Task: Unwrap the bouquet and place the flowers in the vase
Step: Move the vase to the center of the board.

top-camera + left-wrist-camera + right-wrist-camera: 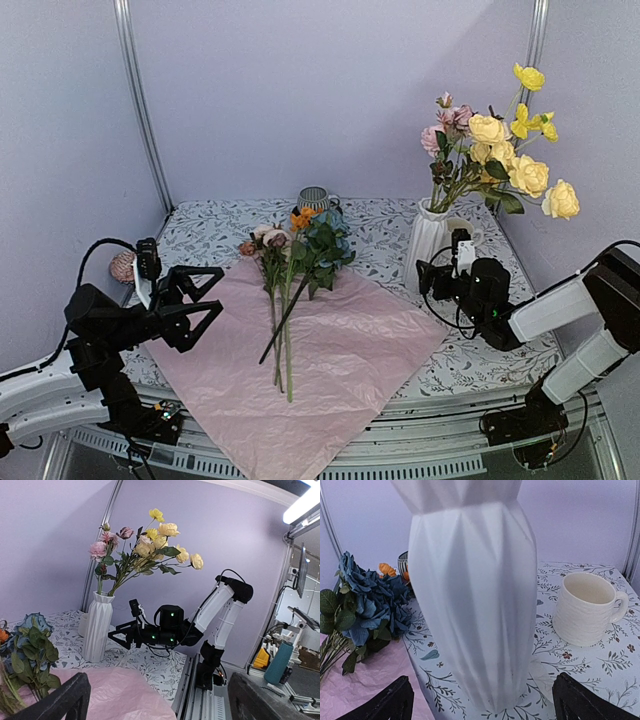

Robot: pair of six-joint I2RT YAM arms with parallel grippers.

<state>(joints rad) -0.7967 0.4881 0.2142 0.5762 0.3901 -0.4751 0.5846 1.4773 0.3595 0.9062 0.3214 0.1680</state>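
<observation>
The vase [430, 240] stands at the table's [210, 225] right, roses [500, 150] already in it. The right hand [425, 280] sits just before it, wide open and empty (well placed for steadying). Remaining flowers [300, 250] lie on the flattened paper [350, 350], near the left hand [215, 290], equally open and empty.

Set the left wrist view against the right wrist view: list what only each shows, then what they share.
Left wrist only: yellow and pink roses standing in the tall white ribbed ceramic vase, with the open right gripper beside it. Right wrist only: the cream ribbed mug's handle and mouth. Both: the vase's body, blue hydrangeas, crinkled pink paper.
</observation>
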